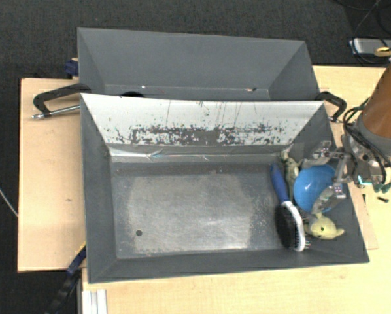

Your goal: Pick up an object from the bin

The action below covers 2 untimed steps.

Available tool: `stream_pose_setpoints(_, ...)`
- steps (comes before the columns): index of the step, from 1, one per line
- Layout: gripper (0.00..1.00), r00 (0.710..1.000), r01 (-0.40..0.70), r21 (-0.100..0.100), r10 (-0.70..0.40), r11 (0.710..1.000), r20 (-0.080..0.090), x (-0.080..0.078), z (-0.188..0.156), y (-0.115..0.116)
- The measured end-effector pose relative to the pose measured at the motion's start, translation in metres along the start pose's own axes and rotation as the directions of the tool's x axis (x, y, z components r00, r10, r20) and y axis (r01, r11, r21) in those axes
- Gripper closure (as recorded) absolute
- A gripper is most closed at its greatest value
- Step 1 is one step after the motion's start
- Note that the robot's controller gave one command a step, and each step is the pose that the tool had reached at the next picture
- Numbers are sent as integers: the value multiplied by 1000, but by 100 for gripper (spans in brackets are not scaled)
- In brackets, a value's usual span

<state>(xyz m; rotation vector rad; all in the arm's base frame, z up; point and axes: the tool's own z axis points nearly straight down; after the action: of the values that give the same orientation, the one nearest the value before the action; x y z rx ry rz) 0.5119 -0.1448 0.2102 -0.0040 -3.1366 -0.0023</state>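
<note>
The round, glossy blue plastic thing (310,187) lies against the right-hand wall of the bin, at the middle right of the frame, and it is the piece the coming move seems to turn on. It looks rounded rather than long, so it gives no clear long axis to line up with. The metal fingers (324,153) stand released and spread, one just above the blue thing in the frame and the other just below it. The blue thing therefore sits between them, a little to the left of the bar that joins them. Whether either finger touches it cannot be told. In my judgement a straight closing would take it across its width, with no need to travel sideways first. Just to its left lies a slim blue plastic handle (278,180), running from upper left down towards a black oval brush with white bristles (291,226) at the lower right of the bin. Beside that brush, below the lower finger, sits a small pale yellow toy (326,228), near enough to be nudged. The grey metal bin (182,214) is bare across its left and middle floor. The arm with its brown-orange cover (386,110) comes in from the right edge of the frame.
</note>
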Motion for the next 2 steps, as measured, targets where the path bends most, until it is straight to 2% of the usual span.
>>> stream_pose_setpoints(1, 0, 942, 335, 9, -336, 942, 17, -26, 70, 9)
stream_pose_setpoints(2, 0, 966, 257, 4, -257, 966, 15, -93, 137, -1)
